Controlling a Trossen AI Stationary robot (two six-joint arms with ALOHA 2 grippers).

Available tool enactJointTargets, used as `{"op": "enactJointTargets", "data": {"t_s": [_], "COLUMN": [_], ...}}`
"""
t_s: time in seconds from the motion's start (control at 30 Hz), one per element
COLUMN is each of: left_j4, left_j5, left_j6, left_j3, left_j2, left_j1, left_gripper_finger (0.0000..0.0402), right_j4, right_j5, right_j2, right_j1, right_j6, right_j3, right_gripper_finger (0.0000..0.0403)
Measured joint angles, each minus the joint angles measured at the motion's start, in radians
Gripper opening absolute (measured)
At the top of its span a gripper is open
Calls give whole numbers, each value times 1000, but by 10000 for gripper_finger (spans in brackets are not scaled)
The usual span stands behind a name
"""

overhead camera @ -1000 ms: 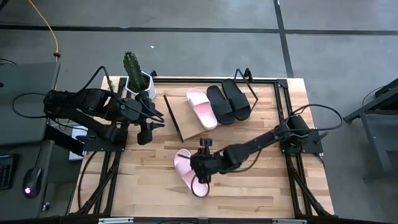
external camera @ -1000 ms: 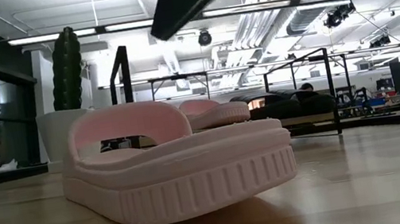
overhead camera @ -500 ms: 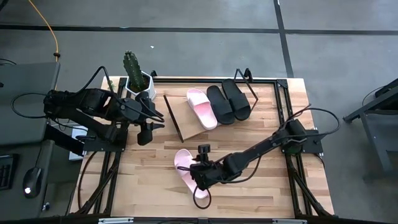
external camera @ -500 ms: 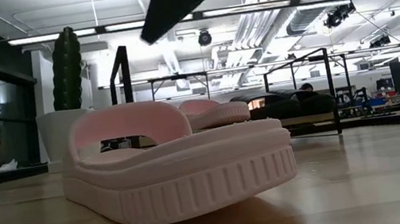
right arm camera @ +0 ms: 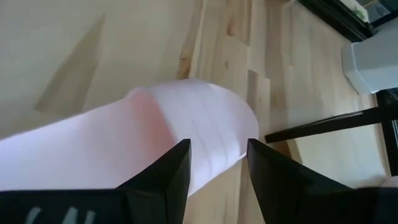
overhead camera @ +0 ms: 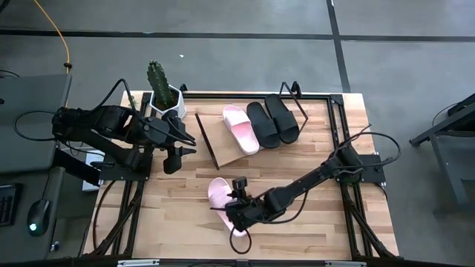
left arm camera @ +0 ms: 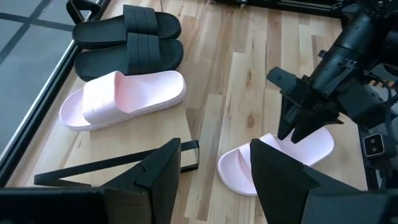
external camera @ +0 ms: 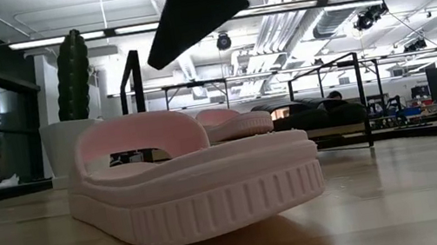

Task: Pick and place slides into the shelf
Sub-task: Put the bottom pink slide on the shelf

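One light pink slide [overhead camera: 217, 191] lies sole down on the tabletop near the middle front; it fills the low view [external camera: 194, 188]. My right gripper [overhead camera: 228, 215] is open and hangs above the slide, fingers pointing down and a little apart from its strap [right arm camera: 155, 143]. The second pink slide [overhead camera: 240, 128] and the two black slides [overhead camera: 271, 121] lie side by side on the shelf [overhead camera: 223, 152] at the back. My left gripper [overhead camera: 172, 159] is open and empty at the table's left, beside the shelf.
A potted cactus [overhead camera: 159, 93] stands at the back left corner, next to the left arm. The shelf's black wire frame [overhead camera: 297, 100] rises at its right end. Bare wood lies right of and in front of the loose slide.
My right gripper has moved toward the table's near edge along the loose pink slide and come down a little. The slide has stayed where it was.
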Motion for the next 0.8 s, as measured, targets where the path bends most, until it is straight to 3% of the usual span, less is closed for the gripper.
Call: {"op": "enactJointTargets", "data": {"t_s": [0.4, 0.8], "left_j4": [0, 0], "left_j5": [0, 0], "left_j6": [9, 12], "left_j3": [0, 0], "left_j2": [0, 0], "left_j1": [0, 0], "left_gripper_finger": [177, 177], "right_j4": [-2, 32], "right_j5": [65, 74], "right_j2": [3, 95], "right_j1": [30, 29], "right_j6": [8, -26], "right_j3": [-20, -20], "right_gripper_finger": [147, 147]}}
